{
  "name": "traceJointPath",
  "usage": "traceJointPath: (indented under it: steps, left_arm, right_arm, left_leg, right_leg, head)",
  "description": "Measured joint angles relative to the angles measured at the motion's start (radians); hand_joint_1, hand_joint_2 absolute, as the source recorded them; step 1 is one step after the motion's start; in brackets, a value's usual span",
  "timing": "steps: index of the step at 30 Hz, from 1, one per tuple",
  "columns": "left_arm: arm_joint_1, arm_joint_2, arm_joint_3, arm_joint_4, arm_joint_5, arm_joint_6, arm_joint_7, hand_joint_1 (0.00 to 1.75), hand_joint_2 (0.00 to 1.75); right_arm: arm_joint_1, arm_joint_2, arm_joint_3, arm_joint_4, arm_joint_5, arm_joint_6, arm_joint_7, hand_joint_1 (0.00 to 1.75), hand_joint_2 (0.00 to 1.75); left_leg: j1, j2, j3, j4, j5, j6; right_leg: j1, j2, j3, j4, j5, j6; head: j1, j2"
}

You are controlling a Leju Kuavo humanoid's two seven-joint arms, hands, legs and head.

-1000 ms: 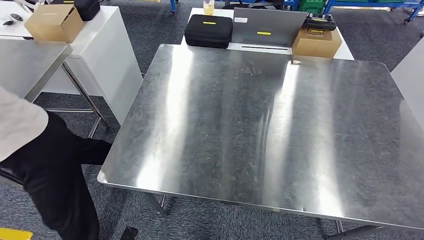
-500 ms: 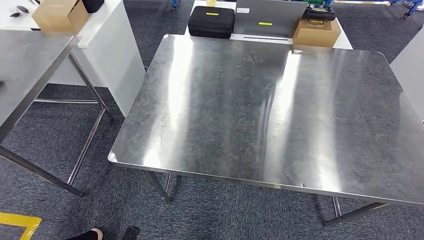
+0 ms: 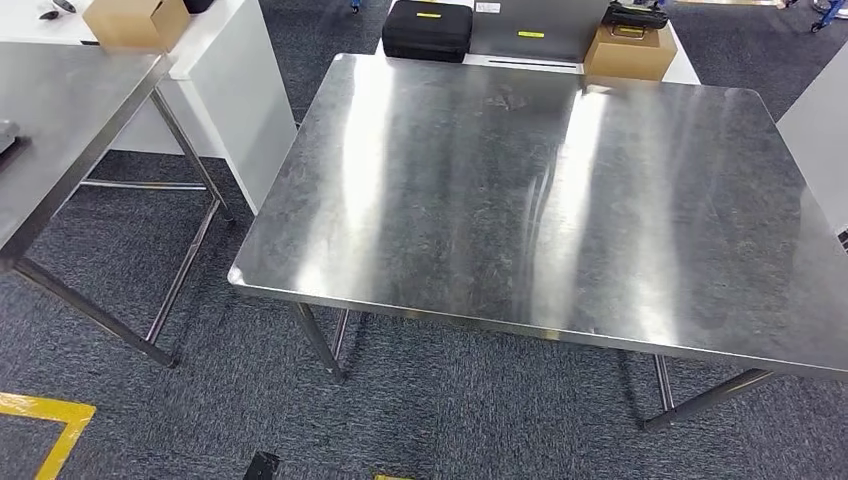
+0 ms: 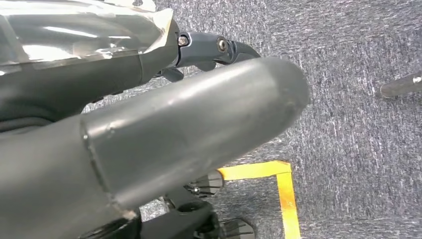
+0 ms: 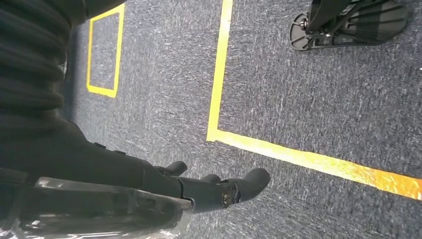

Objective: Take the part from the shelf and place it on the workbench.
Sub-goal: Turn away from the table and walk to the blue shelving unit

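Left hand (image 4: 164,144) and right hand (image 5: 149,179) hang low over grey carpet (image 5: 164,99) crossed by yellow tape (image 5: 219,74). Each hand's dark fingers (image 5: 239,186) reach out straight beside a shiny film-wrapped surface (image 5: 99,204). This is not the part, and neither hand grips anything. Ahead at 12 o'clock stands the steel workbench (image 3: 450,200), with a side table (image 3: 60,110) at 10 o'clock. Beyond the workbench sit a black case (image 3: 428,28) at 12 and a carton (image 3: 628,55) at 1 o'clock.
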Motion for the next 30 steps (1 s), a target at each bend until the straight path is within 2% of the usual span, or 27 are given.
traceJointPath:
  steps: [2, 3, 4, 5, 7, 8, 9, 10, 11, 12, 13, 14, 15, 16, 17, 18, 19, 20, 22, 23, 24, 25, 26, 27, 28, 29, 30]
  left_arm:
    - [0.0, 0.0, 0.0, 0.0, -0.001, 0.0, 0.001, 0.0, 0.0]
    - [-0.001, -0.001, 0.0, 0.0, -0.001, 0.0, 0.001, 0.0, 0.0]
    - [-0.002, -0.001, 0.0, 0.0, -0.001, 0.0, 0.002, 0.0, 0.0]
    - [-0.003, -0.001, 0.0, 0.0, -0.001, 0.0, 0.002, 0.0, 0.0]
    - [-0.004, -0.001, 0.0, 0.0, 0.0, 0.0, 0.003, 0.0, 0.0]
    - [-0.004, -0.001, 0.0, 0.0, 0.001, 0.0, 0.003, 0.0, 0.0]
    - [-0.004, -0.002, 0.0, 0.0, 0.001, 0.0, 0.003, 0.0, 0.0]
    - [-0.004, -0.002, 0.0, 0.0, 0.001, 0.0, 0.003, 0.0, 0.0]
    - [-0.005, -0.003, 0.0, 0.0, 0.001, 0.0, 0.003, 0.0, 0.0]
    - [-0.005, -0.003, 0.0, 0.0, 0.0, 0.0, 0.003, 0.0, 0.0]
    - [-0.006, -0.003, 0.0, 0.0, 0.0, 0.0, 0.003, 0.0, 0.0]
    - [-0.007, -0.004, 0.0, 0.0, -0.001, 0.0, 0.004, 0.0, 0.0]
    - [-0.008, -0.004, 0.0, 0.0, -0.001, 0.0, 0.005, 0.0, 0.0]
    - [-0.009, -0.004, 0.0, 0.0, -0.001, 0.0, 0.006, 0.0, 0.0]
    - [-0.01, -0.004, 0.0, 0.0, -0.001, 0.0, 0.007, 0.0, 0.0]
    - [-0.01, -0.004, 0.0, 0.0, -0.001, 0.0, 0.008, 0.0, 0.0]
    - [-0.01, -0.004, 0.0, 0.0, -0.001, 0.0, 0.009, 0.0, 0.0]
    - [-0.01, -0.003, 0.0, 0.0, -0.001, 0.0, 0.01, 0.0, 0.0]
    - [-0.01, -0.003, 0.0, 0.0, -0.001, 0.0, 0.01, 0.0, 0.0]
    - [-0.01, -0.003, 0.0, 0.0, -0.001, 0.0, 0.01, 0.0, 0.0]
    - [-0.01, -0.004, 0.0, 0.0, -0.001, 0.0, 0.01, 0.0, 0.0]
    - [-0.01, -0.004, 0.0, 0.0, -0.001, 0.0, 0.01, 0.0, 0.0]
    - [-0.011, -0.004, 0.0, 0.0, -0.001, 0.0, 0.01, 0.0, 0.0]
    - [-0.013, -0.002, 0.0, 0.0, -0.001, 0.0, 0.01, 0.0, 0.0]
    - [-0.014, -0.001, 0.0, -0.001, -0.001, 0.0, 0.01, 0.0, 0.0]
    - [-0.016, 0.0, 0.0, -0.002, -0.002, 0.0, 0.01, 0.0, 0.0]
    - [-0.017, 0.001, 0.0, -0.002, -0.002, 0.0, 0.01, 0.0, 0.0]
  right_arm:
    - [0.0, 0.0, 0.001, 0.0, 0.001, 0.0, 0.0, 0.0, 1.75]
    - [0.001, -0.001, 0.003, 0.0, 0.002, 0.0, 0.0, 0.0, 1.75]
    - [0.001, -0.001, 0.004, 0.0, 0.002, 0.0, 0.0, 0.0, 1.75]
    - [0.002, -0.002, 0.006, 0.0, 0.003, 0.0, -0.001, 0.0, 1.75]
    - [0.002, -0.002, 0.008, 0.0, 0.006, 0.001, -0.002, 0.0, 1.75]
    - [0.002, -0.002, 0.009, 0.0, 0.007, 0.002, -0.004, 0.0, 1.75]
    - [0.002, -0.003, 0.011, 0.0, 0.007, 0.003, -0.004, 0.0, 1.75]
    - [0.001, -0.005, 0.013, 0.0, 0.007, 0.004, -0.005, 0.0, 1.75]
    - [0.001, -0.007, 0.014, 0.0, 0.007, 0.006, -0.004, 0.0, 1.75]
    - [-0.001, -0.008, 0.016, 0.0, 0.007, 0.006, -0.004, 0.0, 1.75]
    - [-0.003, -0.007, 0.016, 0.001, 0.007, 0.007, -0.004, 0.0, 1.75]
    - [-0.004, -0.007, 0.016, 0.001, 0.007, 0.008, -0.004, 0.0, 1.75]
    - [-0.005, -0.006, 0.017, 0.001, 0.007, 0.008, -0.004, 0.0, 1.75]
    - [-0.005, -0.006, 0.017, 0.001, 0.007, 0.008, -0.003, 0.0, 1.75]
    - [-0.004, -0.006, 0.017, 0.001, 0.008, 0.008, -0.003, 0.0, 1.75]
    - [-0.004, -0.005, 0.017, 0.002, 0.008, 0.008, -0.002, 0.0, 1.75]
    - [-0.004, -0.005, 0.017, 0.002, 0.009, 0.008, -0.001, 0.0, 1.75]
    - [-0.005, -0.005, 0.017, 0.002, 0.01, 0.008, 0.0, 0.0, 1.75]
    - [-0.005, -0.006, 0.018, 0.002, 0.011, 0.008, 0.0, 0.0, 1.75]
    - [-0.005, -0.006, 0.018, 0.002, 0.011, 0.008, 0.0, 0.0, 1.75]
    - [-0.004, -0.006, 0.018, 0.002, 0.011, 0.008, 0.0, 0.0, 1.75]
    - [-0.004, -0.006, 0.018, 0.002, 0.012, 0.008, 0.0, 0.0, 1.75]
    - [-0.004, -0.006, 0.018, 0.002, 0.012, 0.008, 0.0, 0.0, 1.75]
    - [-0.005, -0.004, 0.018, 0.002, 0.012, 0.008, 0.0, 0.0, 1.75]
    - [-0.005, -0.002, 0.018, 0.003, 0.012, 0.008, 0.0, 0.0, 1.75]
    - [-0.005, 0.001, 0.019, 0.004, 0.012, 0.008, 0.0, 0.0, 1.75]
    - [-0.006, 0.002, 0.019, 0.004, 0.012, 0.008, 0.0, 0.0, 1.75]
  left_leg:
    - [-0.003, 0.003, -0.009, -0.011, 0.012, 0.015]
    - [-0.003, 0.005, -0.017, -0.015, 0.023, 0.025]
    - [-0.002, 0.008, -0.026, -0.019, 0.035, 0.036]
    - [-0.001, 0.011, -0.037, -0.021, 0.046, 0.043]
    - [-0.005, 0.013, -0.063, -0.02, 0.066, 0.048]
    - [-0.006, 0.015, -0.077, -0.019, 0.076, 0.047]
    - [-0.006, 0.016, -0.091, -0.017, 0.086, 0.045]
    - [-0.005, 0.017, -0.106, -0.013, 0.095, 0.042]
    - [-0.004, 0.017, -0.12, -0.008, 0.102, 0.039]
    - [-0.004, 0.017, -0.134, -0.001, 0.109, 0.033]
    - [-0.005, 0.017, -0.145, 0.005, 0.114, 0.028]
    - [-0.007, 0.017, -0.154, 0.011, 0.121, 0.022]
    - [-0.01, 0.017, -0.159, 0.014, 0.128, 0.018]
    - [-0.011, 0.017, -0.162, 0.015, 0.136, 0.014]
    - [-0.01, 0.016, -0.165, 0.017, 0.14, 0.01]
    - [-0.009, 0.014, -0.171, 0.026, 0.128, 0.006]
    - [-0.007, 0.012, -0.181, 0.049, 0.099, 0.001]
    - [-0.004, 0.011, -0.195, 0.091, 0.053, -0.004]
    - [-0.003, 0.01, -0.226, 0.221, -0.045, -0.011]
    - [-0.003, 0.01, -0.234, 0.279, -0.071, -0.011]
    - [-0.003, 0.01, -0.229, 0.311, -0.073, -0.009]
    - [-0.004, 0.009, -0.208, 0.306, -0.054, -0.003]
    - [-0.006, 0.008, -0.169, 0.266, -0.026, 0.007]
    - [-0.01, 0.007, -0.116, 0.2, -0.005, 0.021]
    - [-0.015, 0.007, -0.06, 0.12, 0.001, 0.036]
    - [-0.021, 0.006, -0.017, 0.055, -0.004, 0.045]
    - [-0.027, 0.005, 0.009, 0.012, -0.012, 0.052]
  right_leg:
    - [-0.001, 0.0, -0.009, 0.0, 0.011, 0.016]
    - [0.0, 0.0, -0.02, 0.011, 0.0, 0.017]
    - [0.001, 0.002, -0.034, 0.039, -0.027, 0.015]
    - [0.001, 0.003, -0.053, 0.086, -0.067, 0.008]
    - [0.0, 0.004, -0.091, 0.215, -0.146, 0.001]
    - [0.0, 0.004, -0.098, 0.266, -0.162, 0.006]
    - [0.0, 0.004, -0.09, 0.288, -0.157, 0.016]
    - [-0.001, 0.004, -0.065, 0.271, -0.136, 0.028]
    - [-0.004, 0.004, -0.021, 0.217, -0.109, 0.039]
    - [-0.006, 0.005, 0.029, 0.142, -0.094, 0.045]
    - [-0.005, 0.006, 0.077, 0.068, -0.091, 0.046]
    - [-0.002, 0.008, 0.108, 0.015, -0.095, 0.041]
    - [0.002, 0.009, 0.119, -0.011, -0.104, 0.035]
    - [0.006, 0.01, 0.119, -0.016, -0.103, 0.028]
    - [0.002, 0.009, 0.109, -0.013, -0.098, 0.019]
    - [-0.001, 0.007, 0.101, -0.011, -0.092, 0.009]
    - [-0.005, 0.005, 0.094, -0.01, -0.083, -0.004]
    - [-0.006, 0.003, 0.083, -0.01, -0.073, -0.019]
    - [0.002, 0.001, 0.06, -0.005, -0.054, -0.037]
    - [0.006, 0.0, 0.045, -0.002, -0.044, -0.041]
    - [0.01, -0.001, 0.03, 0.003, -0.036, -0.042]
    - [0.015, -0.001, 0.014, 0.007, -0.027, -0.044]
    - [0.02, 0.0, 0.0, 0.01, -0.018, -0.044]
    - [0.022, 0.001, -0.011, 0.012, -0.008, -0.045]
    - [0.026, 0.001, -0.02, 0.013, 0.001, -0.043]
    - [0.026, 0.001, -0.025, 0.013, 0.01, -0.039]
    - [0.024, 0.0, -0.028, 0.011, 0.02, -0.033]
  head:
    - [0.0, 0.0]
    - [0.0, 0.0]
    - [0.003, 0.0]
    - [0.007, 0.0]
    - [0.012, 0.0]
    - [0.012, 0.0]
    - [0.012, 0.0]
    - [0.012, 0.0]
    - [0.012, 0.0]
    - [0.013, 0.0]
    - [0.014, 0.0]
    - [0.013, 0.0]
    - [0.013, 0.0]
    - [0.011, 0.0]
    - [0.01, 0.0]
    - [0.009, 0.0]
    - [0.007, 0.0]
    - [0.005, 0.0]
    - [0.001, 0.0]
    - [0.001, 0.0]
    - [0.001, 0.0]
    - [0.001, 0.0]
    - [0.0, 0.0]
    - [0.001, 0.0]
    - [0.001, 0.0]
    - [0.002, 0.0]
    - [0.002, 0.0]
